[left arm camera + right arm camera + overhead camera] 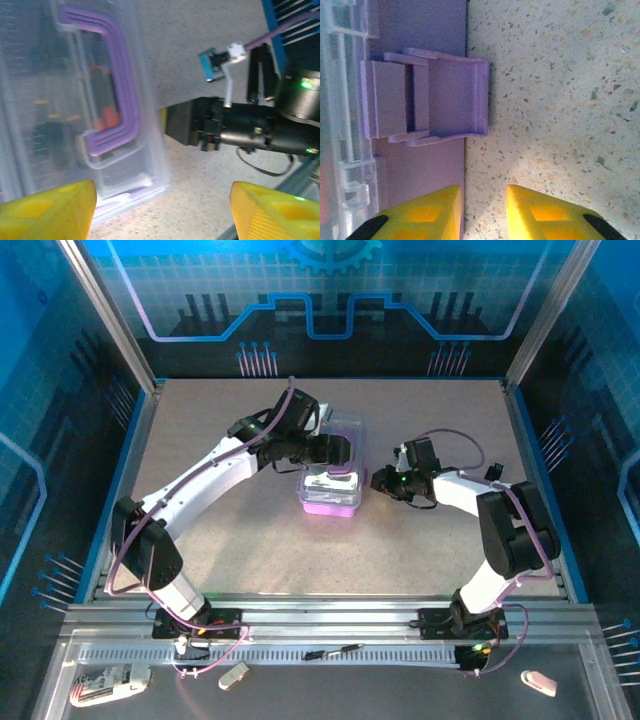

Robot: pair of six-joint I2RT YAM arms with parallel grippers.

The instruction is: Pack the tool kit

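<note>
The tool kit (330,490) is a small case with a purple base and a clear lid, standing mid-table. In the left wrist view its purple handle (116,85) shows on the lid, with blurred orange-and-dark screwdriver handles (106,119) beneath. My left gripper (343,452) hovers over the case; its yellow jaws stand wide open (162,212), with one corner of the case and bare table between them. My right gripper (384,481) sits at the case's right side. In the right wrist view a purple latch (437,102) lies ahead of the right gripper (484,212), whose jaws are narrowly open over bare table.
The right arm's black wrist (240,127) lies close beside the case. Blue walls and metal posts ring the table (250,540). On the front ledge lie white objects (110,681) (233,675) (540,681) and a thin dark item (335,651).
</note>
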